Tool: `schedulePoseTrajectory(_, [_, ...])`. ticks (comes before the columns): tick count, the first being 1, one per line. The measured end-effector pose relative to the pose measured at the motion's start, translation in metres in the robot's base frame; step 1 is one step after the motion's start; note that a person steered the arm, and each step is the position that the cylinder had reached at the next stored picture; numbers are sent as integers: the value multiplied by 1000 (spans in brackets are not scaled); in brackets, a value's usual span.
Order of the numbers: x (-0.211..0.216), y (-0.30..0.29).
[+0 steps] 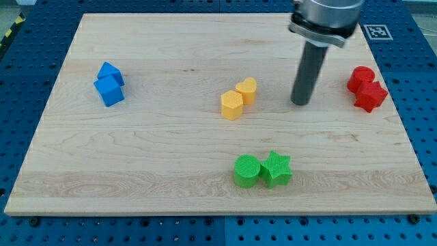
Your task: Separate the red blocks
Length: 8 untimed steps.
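Note:
Two red blocks touch each other at the view's right edge of the wooden board: a red cylinder above and a red star-like block just below it. My tip is low over the board about 80 px to the left of the red pair, apart from them. It stands to the right of the yellow blocks.
Two yellow blocks touch near the middle: a hexagon and a heart. A green cylinder and green star touch at the lower middle. Two blue blocks touch at the left. Blue pegboard surrounds the board.

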<state>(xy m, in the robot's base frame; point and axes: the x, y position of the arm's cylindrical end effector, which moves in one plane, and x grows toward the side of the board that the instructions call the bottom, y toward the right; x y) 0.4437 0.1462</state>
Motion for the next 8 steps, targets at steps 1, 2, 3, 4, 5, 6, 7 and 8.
schedulePoseTrajectory(1, [22,36])
schedulePoseTrajectory(2, [30,87])
schedulePoseTrajectory(3, [30,122])
schedulePoseTrajectory(4, [30,122])
schedulePoseTrajectory(5, [34,133])
schedulePoseTrajectory(6, [40,145])
schedulePoseTrajectory(7, [30,143])
schedulePoseTrajectory(8, [23,142])
